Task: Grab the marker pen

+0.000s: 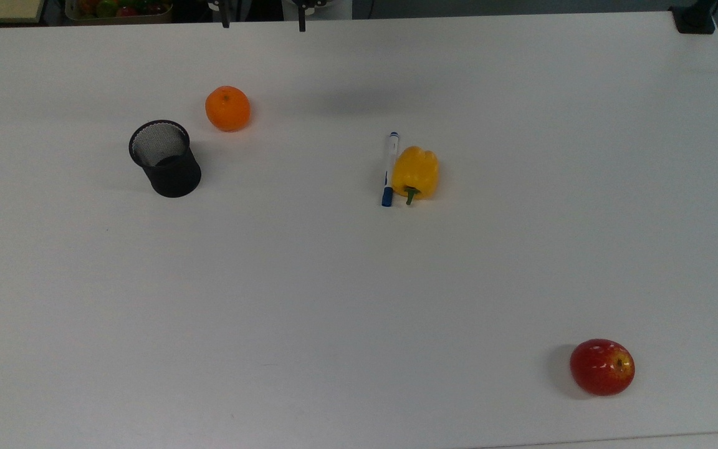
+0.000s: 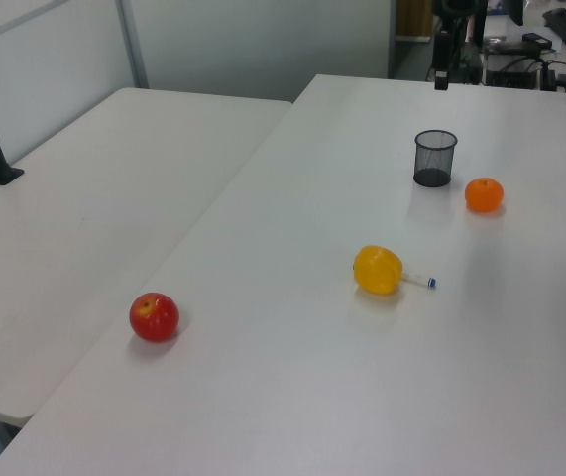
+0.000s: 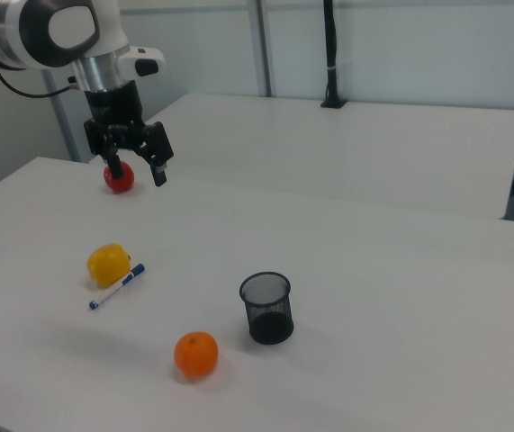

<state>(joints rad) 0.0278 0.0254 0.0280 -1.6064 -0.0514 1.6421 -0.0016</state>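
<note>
White table (image 1: 334, 299) carries everything; marker pen (image 1: 388, 168) lies flat on it, white barrel, dark blue cap toward the top view's bottom, small blue end toward the top, just beside the yellow bell pepper (image 1: 416, 173) on the pepper's left in the top view, touching or almost, can't tell which. In the right view the marker pen (image 3: 117, 286) sits at the pepper's (image 3: 108, 264) lower right, cap end nearest the pepper. Gripper (image 3: 136, 167) hangs high above the table in the right view, fingers spread wide, nothing between them, well apart from the pen; fingertips also poke in at the top edge of the top view (image 1: 262, 24). Black mesh pen cup (image 1: 165, 158) stands upright near an orange (image 1: 227, 108), both well to the top view's left of the pen. Red apple (image 1: 602, 366) sits far off at the top view's lower right. Second white table (image 2: 84, 228) adjoins on the left view's left.
</note>
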